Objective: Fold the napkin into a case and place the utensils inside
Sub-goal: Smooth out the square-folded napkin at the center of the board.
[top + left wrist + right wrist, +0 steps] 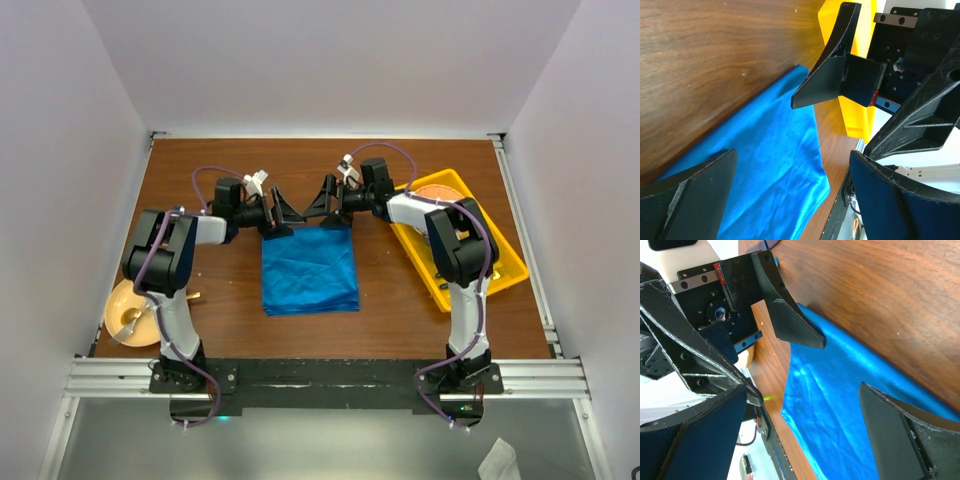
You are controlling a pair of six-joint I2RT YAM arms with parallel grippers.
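The bright blue napkin (310, 272) lies flat on the table as a roughly square fold. My left gripper (284, 222) is open over its far left corner. My right gripper (328, 212) is open over its far right corner, facing the left one. In the left wrist view the napkin (770, 165) lies between my spread fingers (685, 200), gripper (792, 195) empty. In the right wrist view the napkin (840, 405) lies under my open gripper (800, 435). The blue and purple utensils are out of view.
A yellow tray (500, 262) stands at the right, with an orange round thing (437, 192) at its far end; my right arm crosses over it. A tan bowl (118, 305) with a gold spoon (131, 318) sits at the near left.
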